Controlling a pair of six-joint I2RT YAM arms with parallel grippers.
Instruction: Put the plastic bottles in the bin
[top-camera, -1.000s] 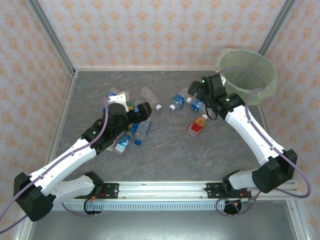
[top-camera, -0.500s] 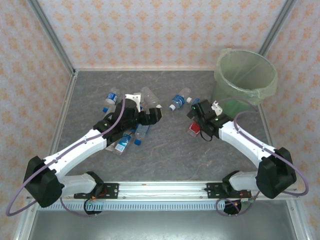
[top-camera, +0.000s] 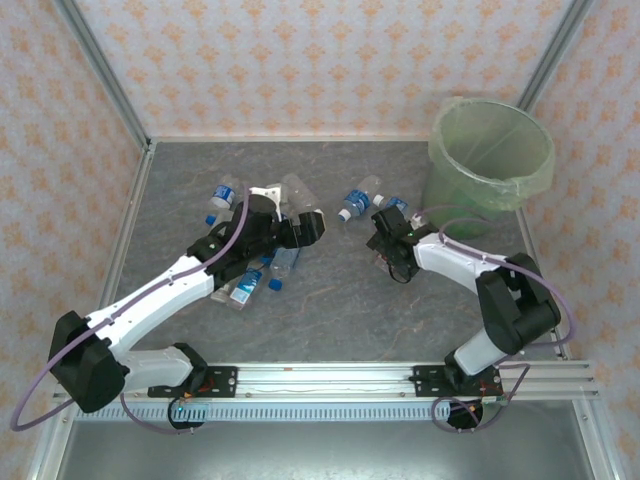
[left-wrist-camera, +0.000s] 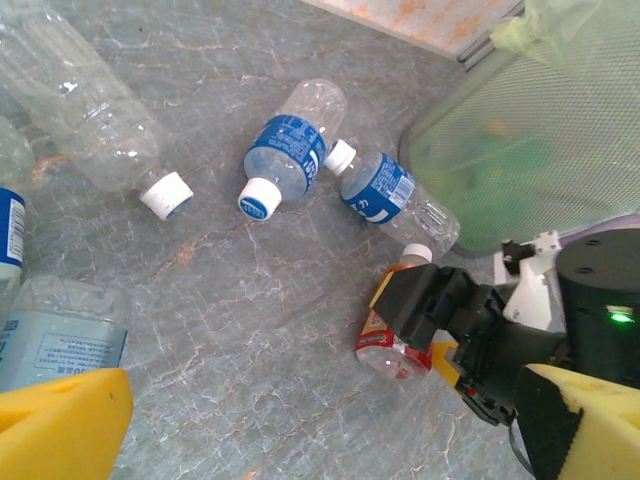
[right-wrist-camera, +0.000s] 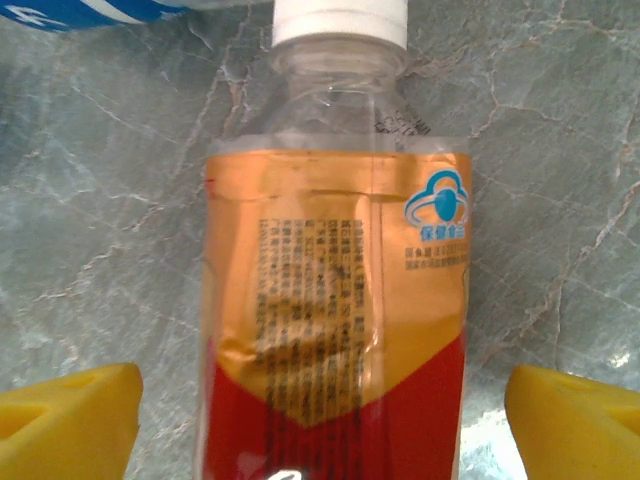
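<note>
The grey marbled counter (top-camera: 340, 310) was closed in by papered walls at the back and at both sides, and a metal rail (top-camera: 330, 378) ran along its near edge. The bin (top-camera: 445, 175), a round pale-green bucket with a thin liner folded over its rim, stood in the far right corner, close to the walls. Between the two arms, toward the rail, there was a broad bare stretch of counter. The strip in front of the back wall was bare too.

The plastic bottles (top-camera: 358, 197) lay on their sides on the counter, outside the bin. One group was left of the centre, under and around the left arm. Two blue-labelled bottles (left-wrist-camera: 290, 150) with white caps lay between the arms, the cap of one just beside the body of the other, near the bin's wall.

The red-orange bottle (right-wrist-camera: 335, 300) lay close to these two, on the side toward the rail. It had a clear neck, a white cap and a label that was orange above and red below, with small dark print and a blue cloud mark. The right claw (right-wrist-camera: 320, 430) was low over it. Its yellow pads (right-wrist-camera: 65, 420) stood one on each side of the body with a gap on both sides, so it was released and not grasping.

The left claw (left-wrist-camera: 320, 425) hung released as well, its pads wide apart over the counter and holding nothing. A clear bottle with a white cap (left-wrist-camera: 95, 120) lay beyond it.
</note>
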